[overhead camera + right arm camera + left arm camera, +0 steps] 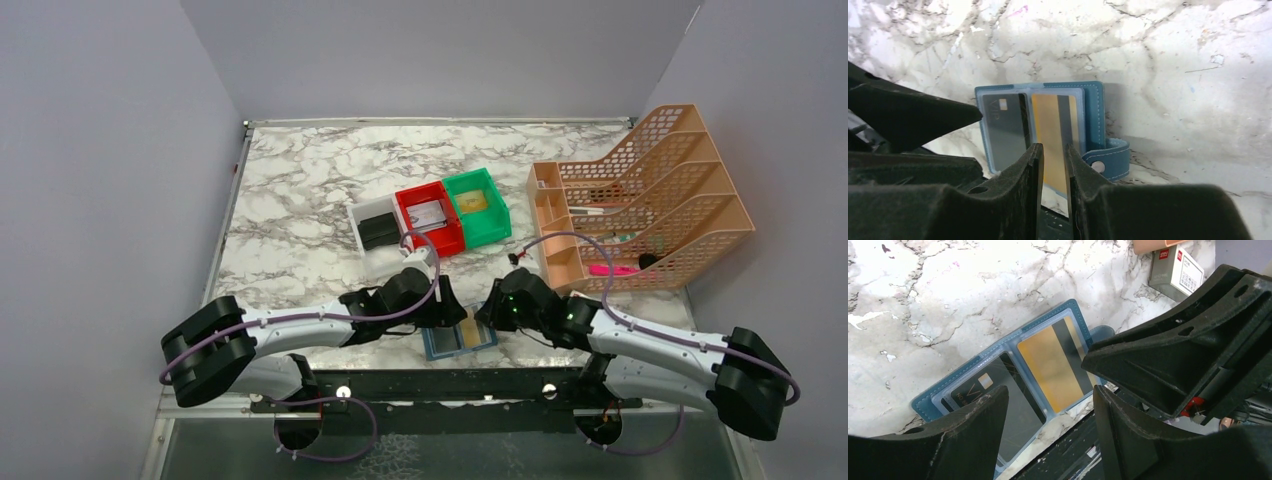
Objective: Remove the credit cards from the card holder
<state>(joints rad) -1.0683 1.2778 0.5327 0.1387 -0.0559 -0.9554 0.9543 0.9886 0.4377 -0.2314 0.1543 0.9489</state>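
The teal-blue card holder lies open flat on the marble table, close to its front edge. A black card sits in its left clear pocket. In the right pocket lies a gold card with a dark stripe. The snap tab sticks out on the right. My left gripper hovers open over the holder's far edge, holding nothing. My right gripper hangs over the gold card with only a narrow gap between its jaws and nothing in it.
A small white box with a red stripe stands to the right of the holder. Farther back are a white bin holding a black wallet, a red bin and a green bin. An orange file rack fills the right side.
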